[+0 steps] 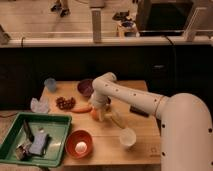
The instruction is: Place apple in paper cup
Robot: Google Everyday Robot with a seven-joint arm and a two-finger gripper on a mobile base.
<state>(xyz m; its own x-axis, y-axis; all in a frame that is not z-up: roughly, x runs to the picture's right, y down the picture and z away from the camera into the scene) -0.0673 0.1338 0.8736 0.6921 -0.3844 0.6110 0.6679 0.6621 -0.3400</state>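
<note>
Now claw [101, 114] hangs beside one apple [93, 114], near one paper cup [127, 137].

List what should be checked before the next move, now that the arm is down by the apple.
1. Claw down at the apple: ok.
2. Claw open: ok.
3. Apple sitting between the claw's two sides: cannot tell.
4. Paper cup upright on the table, nothing over its mouth: ok.
5. Carrot well away from the apple: not ok; it lies right beside it and might get nudged.
</note>
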